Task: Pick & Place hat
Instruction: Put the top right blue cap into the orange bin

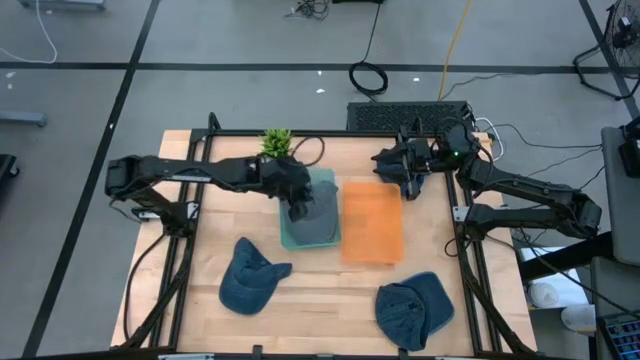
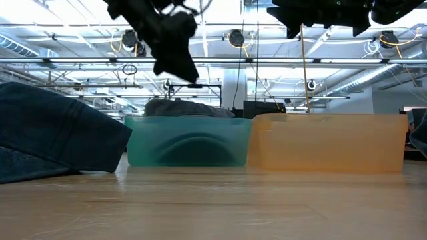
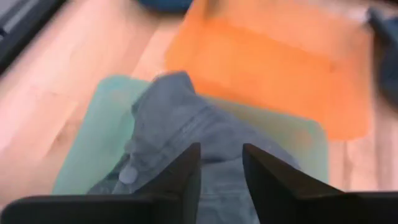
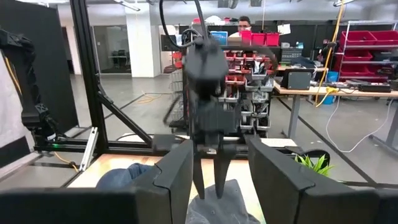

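Directly beneath the left gripper (image 1: 298, 212), fingers parted and empty, a grey hat (image 1: 318, 215) lies in the green bin (image 1: 288, 238); right gripper (image 1: 412, 188) waits far right, parted.

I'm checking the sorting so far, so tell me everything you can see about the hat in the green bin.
The hat is a grey fabric cap, crumpled, with a small button on its crown and stitched seams. It lies inside the green bin, filling most of it and rising above the rim. The left gripper hangs open right above it; they do not touch.
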